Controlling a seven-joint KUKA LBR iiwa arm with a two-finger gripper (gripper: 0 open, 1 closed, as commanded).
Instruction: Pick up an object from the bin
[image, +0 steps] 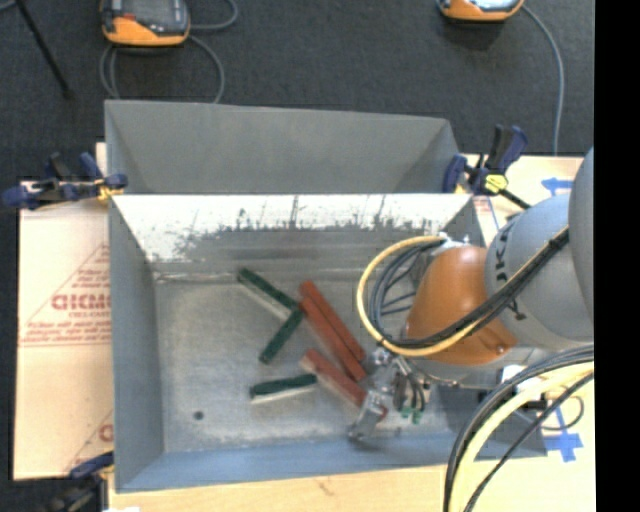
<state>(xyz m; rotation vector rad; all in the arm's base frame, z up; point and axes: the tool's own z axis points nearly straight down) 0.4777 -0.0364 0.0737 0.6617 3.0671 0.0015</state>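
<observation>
You are looking at a few dark green sticks (281, 336) lying scattered left of the middle of the bin (130, 340). Right of them, two longer red-brown sticks side by side and a shorter red-brown stick (333, 374), all flat and narrow, are slanting down to the right. The gripper (383, 408) is hanging at the shorter one's lower right end, near the front wall. You cannot tell whether it is open or closed.

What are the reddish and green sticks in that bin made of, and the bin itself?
The reddish sticks look like matte plastic or painted wood: even colour, no shine. The green sticks look alike, one showing a pale edge. The bin seems bare sheet metal, dull grey, scuffed on its back wall.
</observation>
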